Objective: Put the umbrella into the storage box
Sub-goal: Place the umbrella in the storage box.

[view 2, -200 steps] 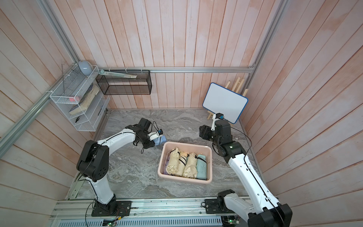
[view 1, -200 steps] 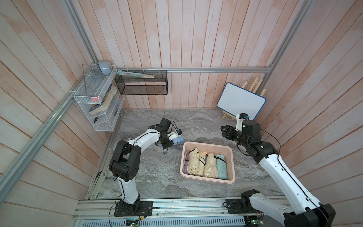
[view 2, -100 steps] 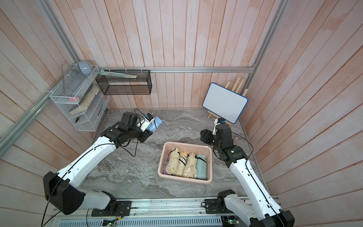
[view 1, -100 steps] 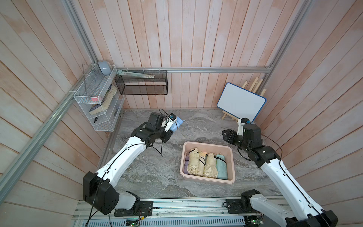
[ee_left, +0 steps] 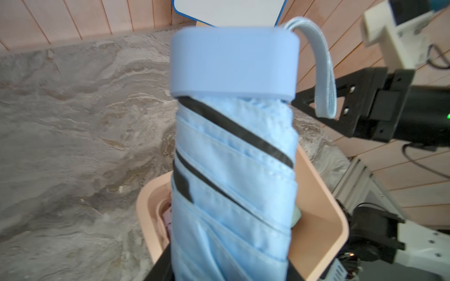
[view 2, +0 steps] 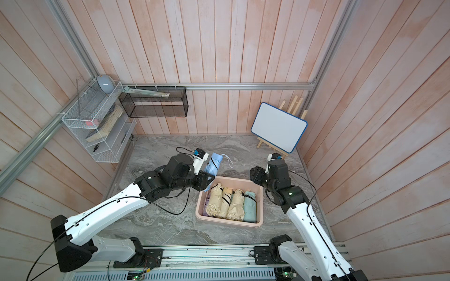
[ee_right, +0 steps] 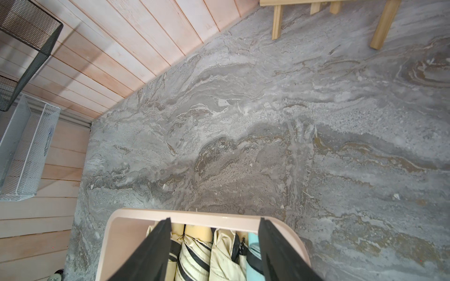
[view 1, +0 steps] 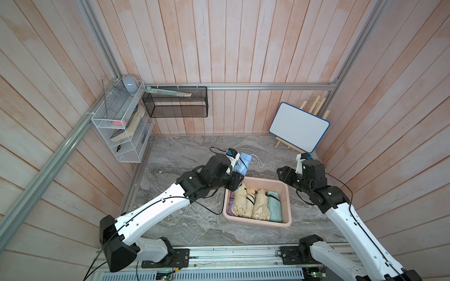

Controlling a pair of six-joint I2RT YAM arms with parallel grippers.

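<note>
- Pale pink plank walls box in a grey marbled table (view 1: 185, 150). A white wire rack (view 1: 121, 136) and a black mesh basket (view 1: 175, 104) hang on the walls, and a whiteboard (view 1: 299, 130) leans on an easel at the far corner.
- The storage box (view 1: 289, 204) sits on the table between the two arms. Cream umbrellas (view 1: 246, 204) and a mint umbrella (view 1: 275, 206) lie in it side by side, filling most of its floor.
- The left fingers (ee_left: 164, 267) pinch the light blue umbrella (view 1: 244, 161) low on its folded canopy. It hangs in the air, tilted, over the box's far corner on the left arm's side. Its capped end points toward the back wall, with the wrist strap (ee_left: 326, 97) dangling free.
- Gripping one end probably leaves the rest of the bundle free to be swung down parallel to the packed ones. With so little floor left, it may have to rest on top of them.
- The right fingers (ee_right: 157, 250) are spread and empty above the box's far rim, seemingly kept clear of the delivery path.
</note>
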